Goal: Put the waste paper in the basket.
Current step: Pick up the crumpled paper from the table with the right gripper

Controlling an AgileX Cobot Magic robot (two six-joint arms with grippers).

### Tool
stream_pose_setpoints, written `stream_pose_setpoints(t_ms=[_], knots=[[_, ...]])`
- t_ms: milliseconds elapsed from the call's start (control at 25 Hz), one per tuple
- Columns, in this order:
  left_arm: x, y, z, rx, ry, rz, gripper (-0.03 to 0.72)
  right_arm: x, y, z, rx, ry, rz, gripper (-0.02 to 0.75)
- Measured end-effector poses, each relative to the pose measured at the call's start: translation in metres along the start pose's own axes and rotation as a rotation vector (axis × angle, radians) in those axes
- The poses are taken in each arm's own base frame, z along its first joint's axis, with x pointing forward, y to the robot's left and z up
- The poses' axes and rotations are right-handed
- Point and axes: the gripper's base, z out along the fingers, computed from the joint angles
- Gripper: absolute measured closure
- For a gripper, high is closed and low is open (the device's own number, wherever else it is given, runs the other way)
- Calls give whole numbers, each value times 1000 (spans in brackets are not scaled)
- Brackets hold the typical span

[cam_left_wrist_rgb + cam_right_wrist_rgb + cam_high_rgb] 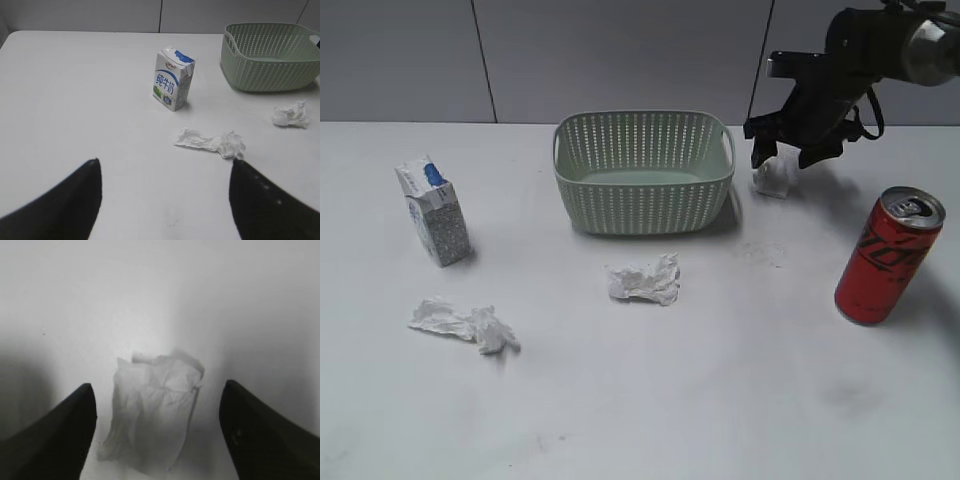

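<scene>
The sage-green basket (645, 175) stands at the back middle of the table; it also shows in the left wrist view (272, 57). One small paper wad (773, 178) lies right of the basket. My right gripper (788, 152) hovers just over it, open, with the wad (152, 415) between the fingers (156, 395). A second wad (645, 281) lies in front of the basket (290, 114). A third, flatter wad (465, 323) lies front left (212, 141). My left gripper (165, 167) is open and empty, out of the exterior view.
A blue-and-white milk carton (434, 210) stands at the left (173, 78). A red drink can (888, 256) stands at the right, near the right arm. A grey panelled wall runs behind the table.
</scene>
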Motion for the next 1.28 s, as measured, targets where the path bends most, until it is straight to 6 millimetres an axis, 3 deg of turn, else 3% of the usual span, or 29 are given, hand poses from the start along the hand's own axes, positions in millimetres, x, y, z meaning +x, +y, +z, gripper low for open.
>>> stream_pose_setpoints(t_ms=[240, 840, 960, 1160, 1280], knots=[[0, 0, 0, 0, 0, 0, 100, -1, 3, 0, -55, 3, -58, 196], [0, 0, 0, 0, 0, 0, 100, 4, -12, 15, -15, 40, -189, 223], [0, 0, 0, 0, 0, 0, 100, 4, -12, 16, -15, 40, -200, 336], [0, 0, 0, 0, 0, 0, 100, 4, -11, 15, -26, 41, -195, 658], [0, 0, 0, 0, 0, -1, 100, 5, -10, 15, -30, 49, -191, 734]])
